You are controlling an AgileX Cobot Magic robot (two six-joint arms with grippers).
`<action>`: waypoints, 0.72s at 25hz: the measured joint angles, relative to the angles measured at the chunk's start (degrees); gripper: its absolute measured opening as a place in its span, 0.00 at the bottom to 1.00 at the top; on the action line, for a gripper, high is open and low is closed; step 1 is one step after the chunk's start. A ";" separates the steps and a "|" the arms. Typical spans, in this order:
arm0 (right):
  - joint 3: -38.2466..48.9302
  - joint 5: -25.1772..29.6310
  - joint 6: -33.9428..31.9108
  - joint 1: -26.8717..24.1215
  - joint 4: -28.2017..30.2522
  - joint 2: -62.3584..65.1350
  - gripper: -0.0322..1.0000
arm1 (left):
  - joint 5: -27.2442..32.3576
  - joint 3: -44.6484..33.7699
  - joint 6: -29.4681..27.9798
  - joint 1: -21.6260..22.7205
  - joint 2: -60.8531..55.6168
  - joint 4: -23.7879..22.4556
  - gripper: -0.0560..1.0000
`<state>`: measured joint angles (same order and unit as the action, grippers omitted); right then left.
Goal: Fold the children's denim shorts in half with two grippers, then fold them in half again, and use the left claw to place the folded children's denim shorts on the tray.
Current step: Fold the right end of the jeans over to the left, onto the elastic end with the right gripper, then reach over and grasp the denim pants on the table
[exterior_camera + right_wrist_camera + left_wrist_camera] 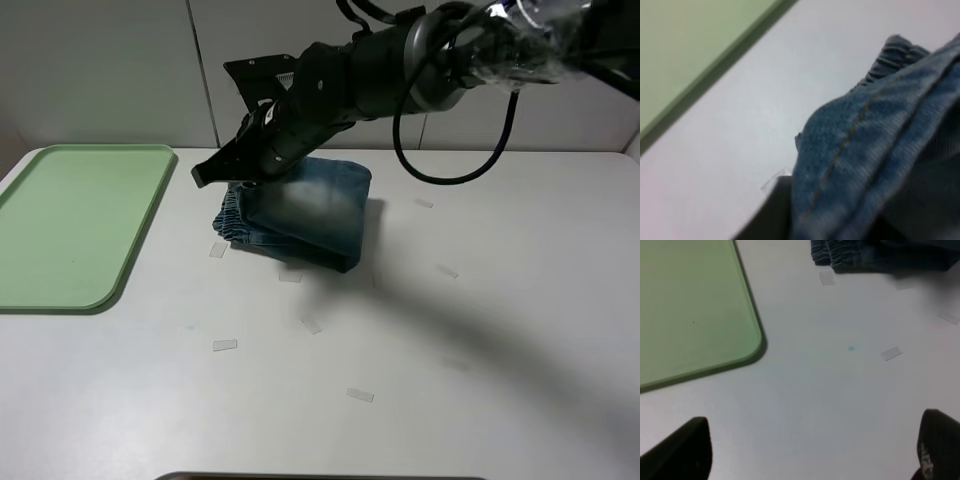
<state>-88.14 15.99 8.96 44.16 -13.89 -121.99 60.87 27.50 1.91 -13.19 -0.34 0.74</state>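
Children's denim shorts (320, 215): position? (Inspector)

On the table (470, 340), toward its far side, folded into a compact bundle with the gathered waistband edge facing the tray (70, 230). They lie near the tray but apart from it, with no part on it. (Assessor)

Grippers? (Inspector)

Right gripper (213, 172) reaches across the middle and is held well above the table at the waistband-side edge of the bundle. Its wrist view is filled by a denim fold close to the lens. The jaws do not show, so I cannot tell whether it grips the cloth or is free of it. Left gripper (810, 452) hangs over bare table beside the tray corner, fingers spread wide, holding nothing. (Assessor)

Step in hand, in your judgement? (Inspector)

Finishing the second fold. Recommended: the right gripper lays the top layer flat with edges matched, frees the cloth fully, then rises straight up so no layer drags open. The left gripper should wait until that arm is clear, then take all layers together at the waistband edge. Risk: a pinch on the top layer alone would unfold the bundle on the way to the tray. (Assessor)
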 joint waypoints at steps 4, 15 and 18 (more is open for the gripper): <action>0.00 -5.87 1.38 0.92 0.60 -0.60 0.62 | 0.00 0.00 0.00 0.00 0.00 0.00 0.82; 0.00 -13.94 1.43 3.40 0.95 -0.60 0.70 | 0.00 0.00 0.00 0.00 0.00 0.00 0.82; 0.00 -10.12 3.06 3.31 2.74 0.24 0.70 | 0.00 0.00 0.00 0.00 0.00 0.00 0.82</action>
<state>-88.14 5.88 12.02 47.46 -11.15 -121.74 60.87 27.50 1.91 -13.19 -0.34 0.74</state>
